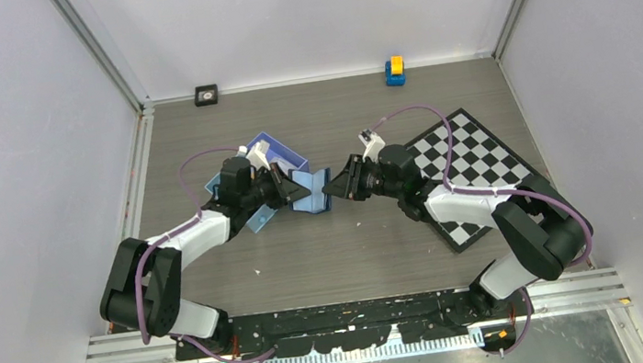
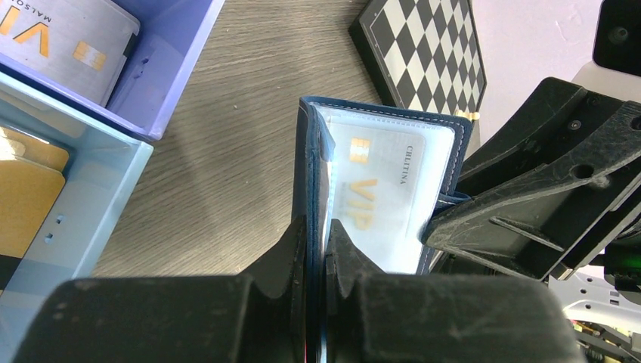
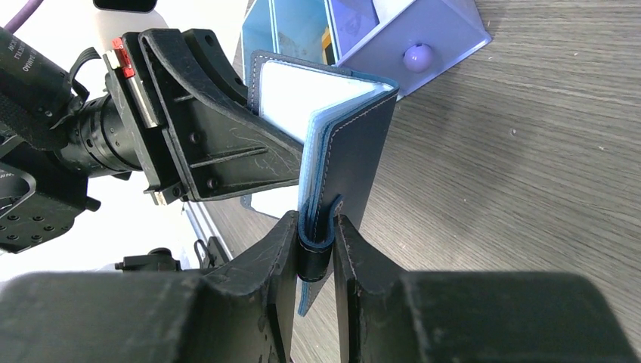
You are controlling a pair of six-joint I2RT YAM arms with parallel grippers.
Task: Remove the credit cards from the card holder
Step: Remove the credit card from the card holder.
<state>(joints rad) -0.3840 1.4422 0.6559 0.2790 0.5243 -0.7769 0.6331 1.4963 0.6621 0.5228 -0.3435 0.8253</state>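
The navy card holder [image 1: 310,192] hangs open like a book above the table, held by my left gripper. My left gripper [image 2: 317,231] is shut on one cover of the card holder [image 2: 314,151]. Behind a clear sleeve inside it lies a white credit card [image 2: 382,193] with gold "VIP" lettering. My right gripper [image 3: 314,227] is part open around the other cover's edge, at the strap loop of the card holder [image 3: 359,151]. In the top view the left gripper [image 1: 287,190] and the right gripper [image 1: 332,185] face each other.
A tray [image 1: 274,161] with light-blue and purple compartments sits just behind the left gripper. It holds a white card [image 2: 60,38] and an orange-gold card [image 2: 26,200]. A checkerboard [image 1: 474,172] lies under the right arm. A blue-yellow toy [image 1: 394,71] and a black square [image 1: 206,94] stand by the back wall.
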